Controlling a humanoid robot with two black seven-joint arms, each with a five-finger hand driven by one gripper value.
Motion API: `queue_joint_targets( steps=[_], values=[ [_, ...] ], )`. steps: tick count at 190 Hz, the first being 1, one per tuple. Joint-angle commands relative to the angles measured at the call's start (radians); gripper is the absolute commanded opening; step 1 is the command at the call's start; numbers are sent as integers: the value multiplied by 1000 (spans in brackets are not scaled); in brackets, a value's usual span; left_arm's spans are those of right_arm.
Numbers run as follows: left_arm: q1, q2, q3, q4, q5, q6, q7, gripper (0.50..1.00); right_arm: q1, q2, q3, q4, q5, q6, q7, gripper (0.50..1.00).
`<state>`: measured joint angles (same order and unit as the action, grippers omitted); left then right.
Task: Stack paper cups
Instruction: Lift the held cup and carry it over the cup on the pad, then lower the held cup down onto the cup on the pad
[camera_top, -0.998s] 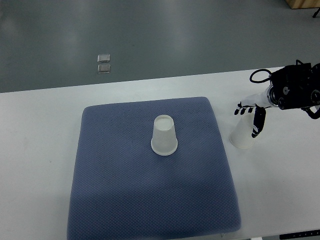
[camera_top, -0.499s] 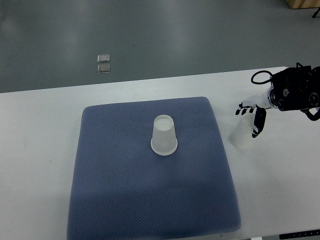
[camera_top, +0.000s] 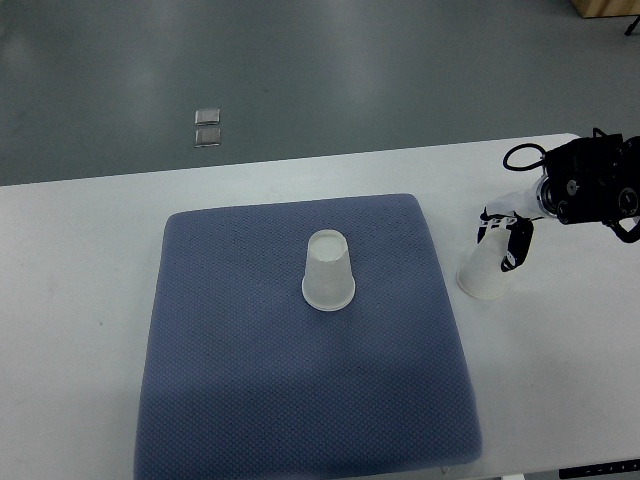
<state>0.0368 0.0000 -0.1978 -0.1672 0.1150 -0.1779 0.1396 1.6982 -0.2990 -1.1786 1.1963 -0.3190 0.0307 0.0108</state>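
Only the top view to go on, so here's what I've got: there's an upside-down paper cup (camera_top: 328, 271) sitting roughly mid-frame on the blue mat (camera_top: 250, 390), and a second paper cup (camera_top: 488, 268), also inverted and leaning a bit, out at the right of the frame on the bare white table (camera_top: 80, 300), just off the mat's right edge. The right hand (camera_top: 503, 235) comes in from the right edge and it's wrapped around the upper part of that second cup, dark fingers (camera_top: 517, 245) curled down its side, so I'd call that a grip rather than a hover. From the hand, the target cup lies to the left and slightly lower in the frame, well apart, with its long axis basically upright. My read is the next move is lift and carry leftward over the mat cup. Left arm isn't showing at all.
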Motion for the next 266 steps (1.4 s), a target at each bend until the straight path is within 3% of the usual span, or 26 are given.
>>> queue_joint_targets(
  steps=[1,25,59,73,74,94,129,183,236,266],
  values=[
    [0,0,1,0,0,0,0,1000,14,-2,-4,3,1,11,0,727],
    [0,0,0,-3,2,0,0,1000,75,-9,-6,29,1,35,0,729],
    [0,0,1,-6,2,0,0,1000,305,-54,-9,149,0,133,0,738],
    [0,0,1,-9,0,0,0,1000,419,-74,-9,197,0,184,0,738],
    [0,0,1,-9,2,0,0,1000,482,-80,-9,210,0,219,1,742],
    [0,0,3,-11,2,0,0,1000,629,-106,-7,227,0,324,1,750],
    [0,0,3,-12,2,0,0,1000,828,-137,4,262,1,433,3,754],
    [0,0,3,-14,2,-2,0,1000,874,-94,91,319,31,405,3,752],
    [0,0,5,-12,2,-2,0,1000,784,167,157,275,193,291,3,754],
    [0,0,3,-14,0,-3,0,1000,735,224,194,258,215,267,3,754]
  ],
)
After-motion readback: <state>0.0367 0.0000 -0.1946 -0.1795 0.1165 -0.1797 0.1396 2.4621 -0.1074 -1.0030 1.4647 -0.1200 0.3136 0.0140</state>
